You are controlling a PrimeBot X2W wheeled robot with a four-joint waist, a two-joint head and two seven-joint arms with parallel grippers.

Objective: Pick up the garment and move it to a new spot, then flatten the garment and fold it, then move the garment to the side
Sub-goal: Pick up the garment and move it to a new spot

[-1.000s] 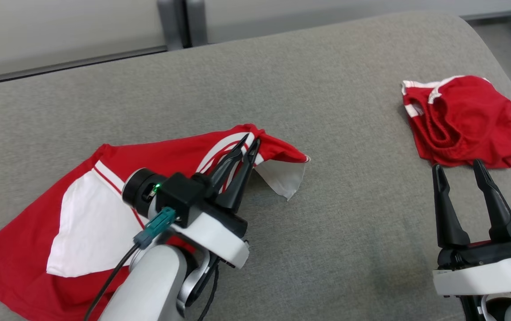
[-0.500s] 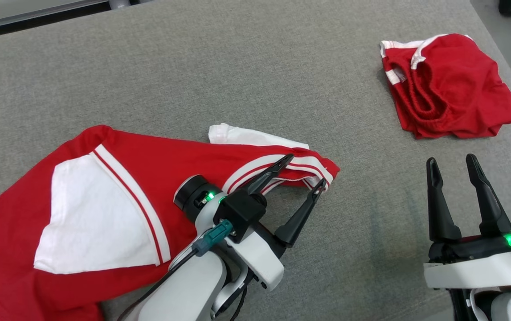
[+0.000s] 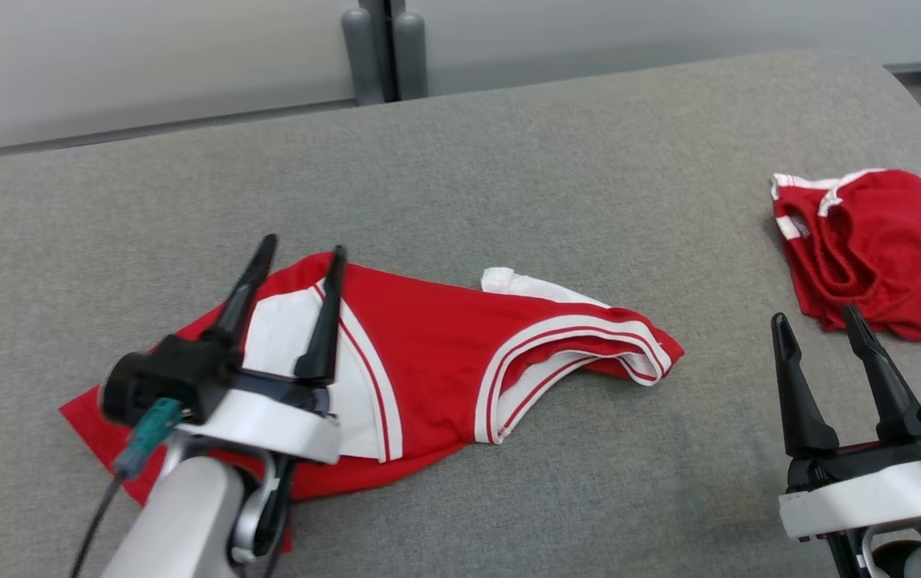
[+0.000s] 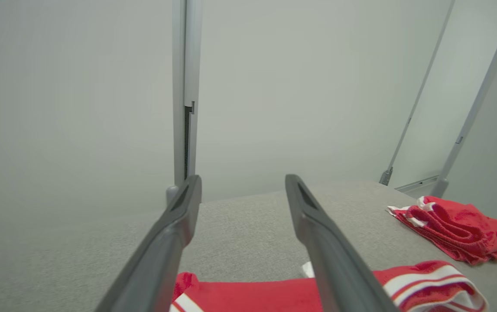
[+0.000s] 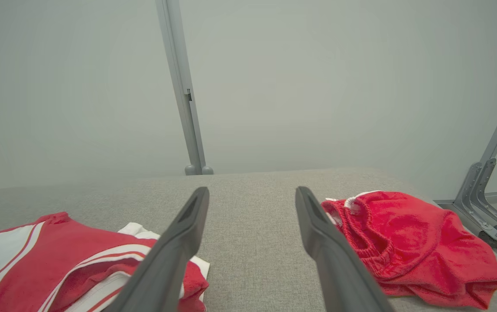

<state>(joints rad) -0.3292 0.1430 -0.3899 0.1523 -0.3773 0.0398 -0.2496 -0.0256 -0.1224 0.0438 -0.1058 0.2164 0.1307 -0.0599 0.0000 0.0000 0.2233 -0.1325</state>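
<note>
Left gripper (image 3: 303,246) with fingers spread wide apart and nothing between them, poised over the left part of the red and white garment (image 3: 428,353), tips pointing toward the far wall; right gripper (image 3: 814,315) likewise wide apart and empty, low at the right, well clear of that garment; garment spread mostly flat on the grey fabric surface (image 3: 508,177), toward the near left, white panel with red stripes under the left fingers, striped hem bunched and turned up at its right end, small white corner poking out along its far edge; second red garment (image 3: 886,249) crumpled in a heap at the far right of the same surface, white trim at its top, just beyond the right fingertips and well apart from the first; surface woven, mid-grey, rounded at its far right corner; behind it pale grey wall panels (image 3: 147,64), plain and unmarked, divided by a grey upright post (image 3: 384,48); slanted metal brace with bolted foot (image 5: 478,195) on the floor past the right edge, seen from the right wrist.
</note>
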